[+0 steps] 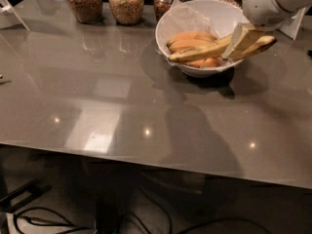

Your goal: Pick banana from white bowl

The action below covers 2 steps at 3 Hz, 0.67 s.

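The white bowl (205, 72) stands at the back right of the grey table (122, 96). A long yellow-brown banana (200, 52) lies slanted across it, its left end low in the bowl and its right end raised past the rim. My gripper (242, 41), on the white arm coming in from the upper right, is closing on the banana near its right end, over the bowl's right rim. Other orange-yellow fruit (191, 38) lies under the banana in the bowl. A clear wrapper (182, 18) leans on the bowl's inner left wall.
Three brown glass jars of grains (126, 3) stand in a row along the back edge, left of the bowl. A white stand (10, 9) is at the far left. The table's front edge runs across the lower frame, with cables on the floor below.
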Tool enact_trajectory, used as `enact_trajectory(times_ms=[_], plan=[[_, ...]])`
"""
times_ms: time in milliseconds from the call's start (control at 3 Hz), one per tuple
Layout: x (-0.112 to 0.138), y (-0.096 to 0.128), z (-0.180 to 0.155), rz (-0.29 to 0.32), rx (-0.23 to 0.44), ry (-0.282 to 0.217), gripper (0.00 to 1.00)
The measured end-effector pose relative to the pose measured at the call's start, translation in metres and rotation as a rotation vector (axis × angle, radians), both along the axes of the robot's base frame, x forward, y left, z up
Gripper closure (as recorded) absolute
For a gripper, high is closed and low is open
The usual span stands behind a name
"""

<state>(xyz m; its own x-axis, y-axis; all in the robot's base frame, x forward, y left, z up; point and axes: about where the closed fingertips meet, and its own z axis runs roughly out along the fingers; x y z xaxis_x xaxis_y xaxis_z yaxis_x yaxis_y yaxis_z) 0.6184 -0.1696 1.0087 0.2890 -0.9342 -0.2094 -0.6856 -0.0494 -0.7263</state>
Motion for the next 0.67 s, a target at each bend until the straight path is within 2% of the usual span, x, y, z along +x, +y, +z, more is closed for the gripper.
enact_trajectory(times_ms=[333,667], plan=[[0.012,0.0,-0.005,0.023,-0.041,-0.014,0.41],[0.016,-0.001,-0.015,0.037,-0.074,0.005,0.41]])
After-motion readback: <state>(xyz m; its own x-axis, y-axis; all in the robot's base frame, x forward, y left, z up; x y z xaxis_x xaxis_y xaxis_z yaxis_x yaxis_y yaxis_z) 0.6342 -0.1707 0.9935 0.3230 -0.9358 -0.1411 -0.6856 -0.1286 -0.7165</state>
